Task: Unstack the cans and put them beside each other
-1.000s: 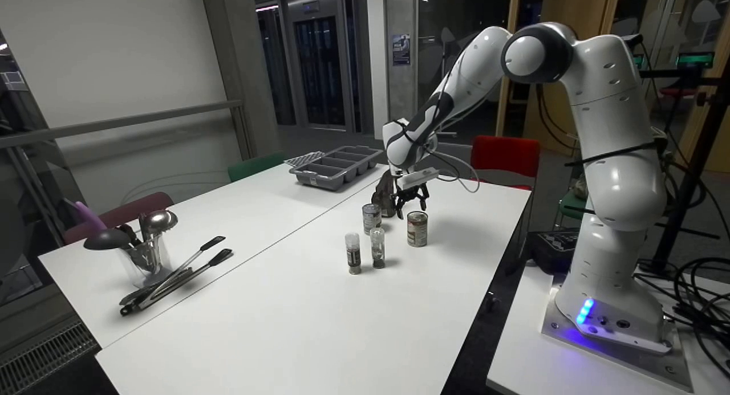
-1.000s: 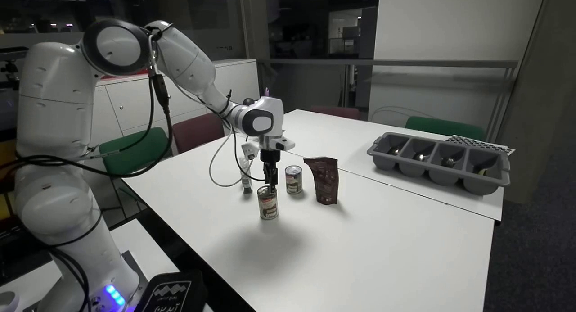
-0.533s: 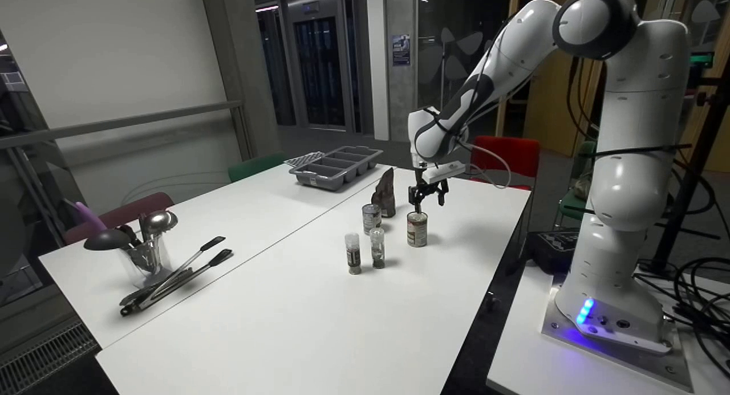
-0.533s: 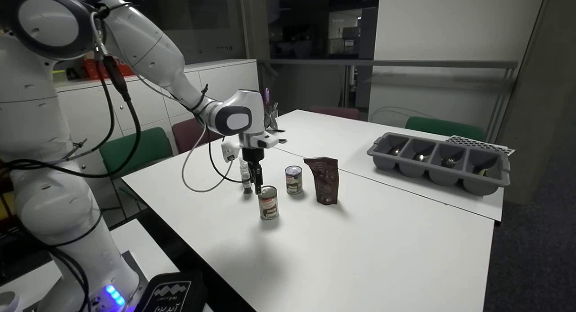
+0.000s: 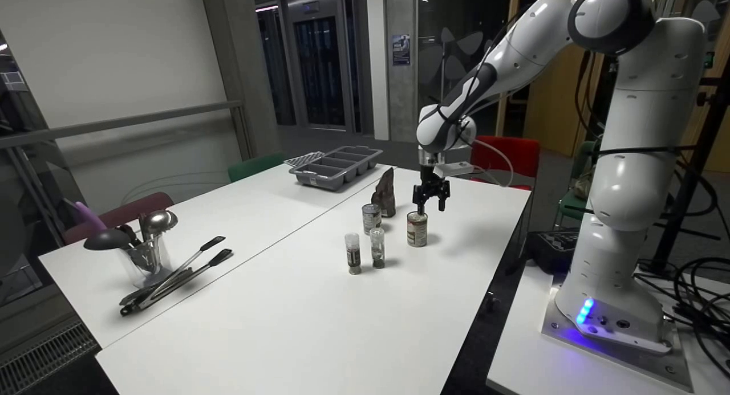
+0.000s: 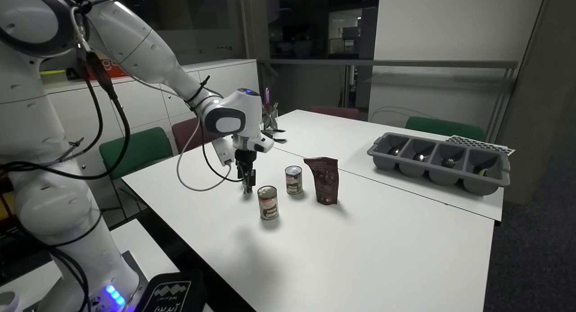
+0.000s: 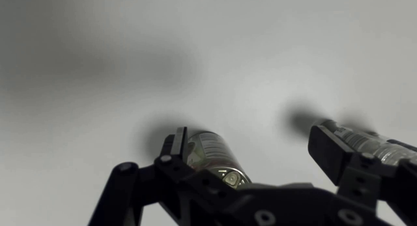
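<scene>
Tin can [image 6: 294, 180] near brown pouch [image 6: 325, 181]; other tin can [image 6: 268, 204] farther from pouch | both upright on surface [image 6: 382, 244], unstacking looks done | hand [image 7: 248, 138] spread, empty | remaining, seemingly: little beyond closing their gap

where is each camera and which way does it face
In an exterior view: raised beside the table, looking along it toward the tray; arm, base to gripper, shows.
In an exterior view: raised near the base, looking across the table past the pouch; arm cut by the frame.
Wrist view: on the wrist, looking down at a can and shaker; only gripper shows.
Shared by both exterior views: arm, tray, pouch, two cans.
</scene>
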